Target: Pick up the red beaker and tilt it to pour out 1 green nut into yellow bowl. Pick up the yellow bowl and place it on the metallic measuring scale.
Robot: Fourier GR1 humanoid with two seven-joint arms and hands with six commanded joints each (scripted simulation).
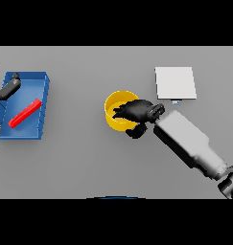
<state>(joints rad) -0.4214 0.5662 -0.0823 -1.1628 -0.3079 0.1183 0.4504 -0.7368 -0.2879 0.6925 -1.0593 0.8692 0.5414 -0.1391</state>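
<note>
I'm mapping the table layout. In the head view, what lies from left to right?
Left hand → blue tray holding the red beaker → yellow bowl → right hand over the bowl → metallic measuring scale.

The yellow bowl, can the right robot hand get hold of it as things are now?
Probably yes. The right robot hand is already over the yellow bowl, its fingers curled at the near rim, and nothing lies between them. Whether the grip is firm cannot be told.
</note>
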